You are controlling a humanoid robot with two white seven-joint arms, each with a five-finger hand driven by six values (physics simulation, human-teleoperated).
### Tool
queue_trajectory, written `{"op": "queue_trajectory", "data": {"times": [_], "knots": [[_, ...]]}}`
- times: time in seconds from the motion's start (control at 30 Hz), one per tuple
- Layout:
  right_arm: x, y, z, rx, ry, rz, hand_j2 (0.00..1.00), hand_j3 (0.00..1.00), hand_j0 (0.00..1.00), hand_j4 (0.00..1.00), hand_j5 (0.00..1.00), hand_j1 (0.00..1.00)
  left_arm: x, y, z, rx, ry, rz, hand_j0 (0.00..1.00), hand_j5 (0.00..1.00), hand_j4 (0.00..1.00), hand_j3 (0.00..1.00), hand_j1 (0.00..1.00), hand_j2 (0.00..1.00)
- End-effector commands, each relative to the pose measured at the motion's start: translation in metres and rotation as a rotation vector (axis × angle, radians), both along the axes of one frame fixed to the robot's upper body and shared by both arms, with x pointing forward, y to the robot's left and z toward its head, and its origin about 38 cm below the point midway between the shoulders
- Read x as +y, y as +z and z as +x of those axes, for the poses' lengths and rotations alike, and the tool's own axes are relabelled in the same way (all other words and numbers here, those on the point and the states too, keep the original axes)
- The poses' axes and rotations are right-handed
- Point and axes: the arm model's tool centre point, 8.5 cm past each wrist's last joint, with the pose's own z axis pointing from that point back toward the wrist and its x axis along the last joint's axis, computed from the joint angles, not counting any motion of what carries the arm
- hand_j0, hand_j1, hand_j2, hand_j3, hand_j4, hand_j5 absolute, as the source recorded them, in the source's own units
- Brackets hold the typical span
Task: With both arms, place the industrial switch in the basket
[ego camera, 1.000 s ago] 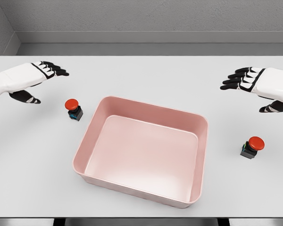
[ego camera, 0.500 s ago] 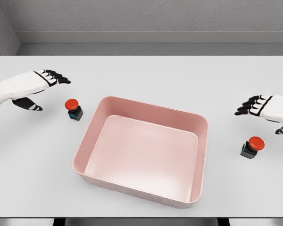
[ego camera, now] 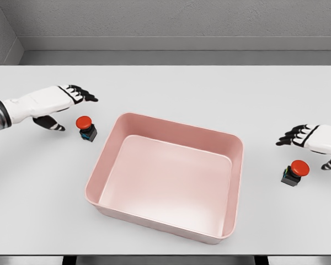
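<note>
Two industrial switches with red mushroom buttons on dark bases stand on the white table. One switch is just left of the pink basket; the other switch is to the basket's right. My left hand hovers open above and left of the left switch, fingers spread, thumb low beside it. Open too, my right hand hangs just above and right of the right switch, not touching it. Nothing lies in the basket.
The table ends at a grey back wall and at a front edge just below the basket.
My left hand moved right, closer to the left switch. My right hand dropped from the upper right toward the right switch. Both switches and the basket stayed put.
</note>
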Motion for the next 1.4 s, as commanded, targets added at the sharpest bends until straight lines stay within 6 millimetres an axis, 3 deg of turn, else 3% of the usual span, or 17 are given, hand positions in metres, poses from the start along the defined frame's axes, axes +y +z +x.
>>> {"op": "queue_trajectory", "data": {"times": [0.0,0.17,0.37,0.5,0.73,0.97,1.37], "knots": [[0.001,0.002,0.0,-0.015,-0.004,0.029,1.0,1.0,1.0,1.0,1.0,1.0,-0.006,-0.005,-0.001,0.012,-0.013,-0.003,0.98,0.98,0.98,0.98,0.98,0.98],[-0.009,0.008,-0.003,-0.04,-0.026,0.029,1.0,1.0,1.0,1.0,1.0,1.0,-0.016,-0.009,-0.001,0.026,-0.034,-0.005,0.98,0.98,0.98,0.98,0.98,0.98],[0.01,-0.01,-0.019,0.021,0.03,0.049,1.0,1.0,1.0,1.0,1.0,1.0,-0.033,-0.004,-0.008,0.013,-0.087,-0.023,0.99,0.99,0.99,0.99,0.99,0.99],[0.007,-0.01,-0.022,0.027,0.025,0.042,1.0,1.0,1.0,1.0,1.0,1.0,-0.036,0.001,-0.013,0.003,-0.109,-0.021,0.99,0.99,0.99,0.99,0.99,0.99],[0.013,-0.016,-0.028,0.049,0.044,0.049,0.99,0.99,0.99,0.99,0.99,0.99,-0.037,-0.003,-0.017,0.012,-0.115,-0.019,0.99,0.99,0.99,0.99,0.99,0.99],[0.019,-0.015,-0.029,0.049,0.059,0.057,0.9,0.9,0.9,0.9,0.9,0.9,-0.035,-0.002,-0.017,0.01,-0.111,-0.019,0.85,0.85,0.85,0.85,0.85,0.85],[0.021,-0.019,-0.027,0.051,0.065,0.05,0.81,0.81,0.81,0.81,0.81,0.81,-0.034,-0.011,-0.021,0.032,-0.108,-0.02,0.85,0.85,0.85,0.85,0.85,0.85]]}}
